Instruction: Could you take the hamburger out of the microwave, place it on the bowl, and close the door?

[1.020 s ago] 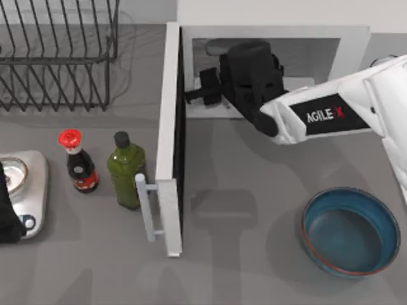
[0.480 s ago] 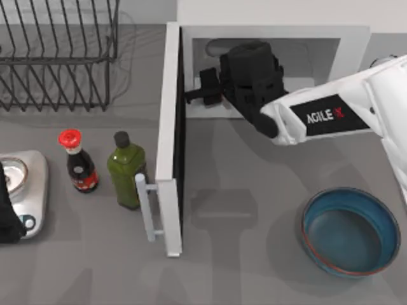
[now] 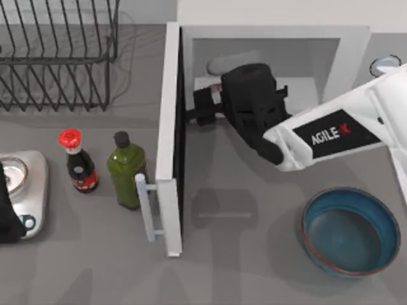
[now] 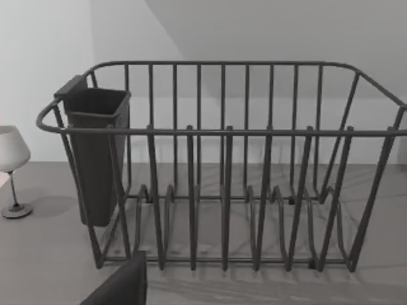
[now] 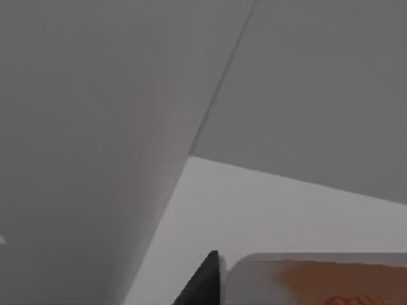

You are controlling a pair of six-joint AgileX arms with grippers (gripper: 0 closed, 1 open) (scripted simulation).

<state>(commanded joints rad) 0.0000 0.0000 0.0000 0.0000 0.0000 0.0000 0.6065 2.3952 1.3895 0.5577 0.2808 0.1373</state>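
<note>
The right gripper (image 3: 205, 107), jaws seemingly pinching the hamburger (image 5: 331, 286) at the microwave (image 3: 273, 35) mouth, carries a light, soft bun, likely best held gently by its sides.

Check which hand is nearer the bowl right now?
Right. The right hand is at the microwave mouth, up-left of the bowl. The left hand sits at the table's far left edge, by the scale.

A wire dish rack (image 3: 60, 54) sits at ten o'clock. A red-capped sauce bottle (image 3: 79, 163) stands beside a green oil bottle (image 3: 126, 169) at nine o'clock. A silver kitchen scale (image 3: 30, 184) lies farther out.
</note>
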